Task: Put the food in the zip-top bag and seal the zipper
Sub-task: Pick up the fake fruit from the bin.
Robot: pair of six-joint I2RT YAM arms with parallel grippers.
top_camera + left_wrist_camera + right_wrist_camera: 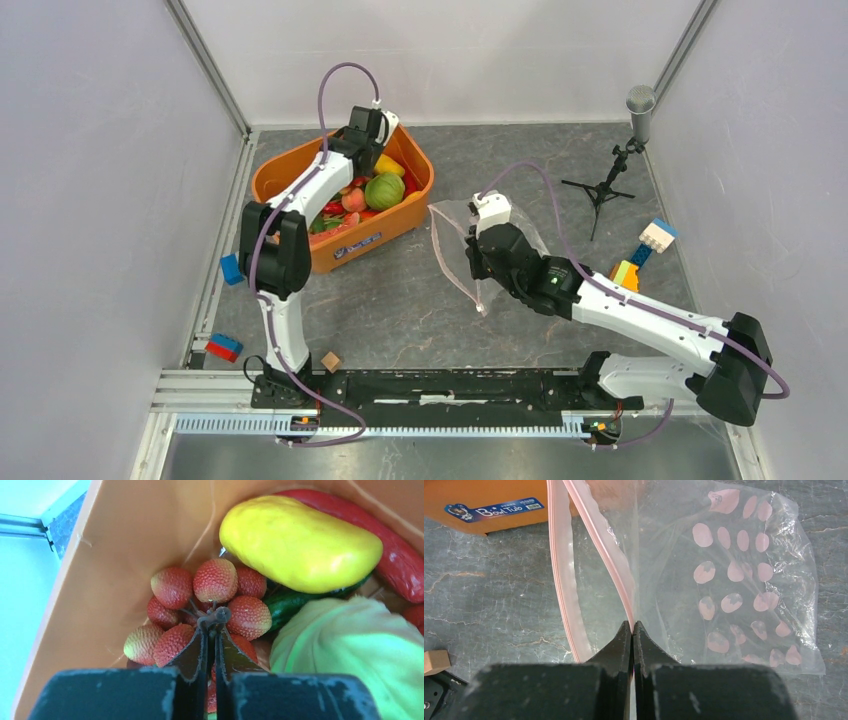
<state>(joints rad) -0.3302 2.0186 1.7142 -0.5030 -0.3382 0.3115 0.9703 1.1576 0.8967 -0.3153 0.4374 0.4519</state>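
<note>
My left gripper [370,143] reaches into the orange tub [355,247] and is shut [214,624] on the dark stem of a bunch of red bumpy toy fruits [215,580]. Beside the bunch lie a yellow piece [300,542], a red chilli [400,560] and the green cabbage [350,650], which also shows from above [384,190]. My right gripper [478,262] is shut [632,626] on the zipper [596,540], one pink strip of the mouth of the clear dotted zip-top bag [734,580]. The mouth stands open towards the tub. The bag [452,232] lies just right of the tub.
The tub's wall fills the left wrist view [125,545] and its label side shows in the right wrist view [484,515]. A microphone on a stand [638,110] is at the back right. Coloured blocks [657,236] [231,268] [224,347] and a wooden cube [331,361] lie around.
</note>
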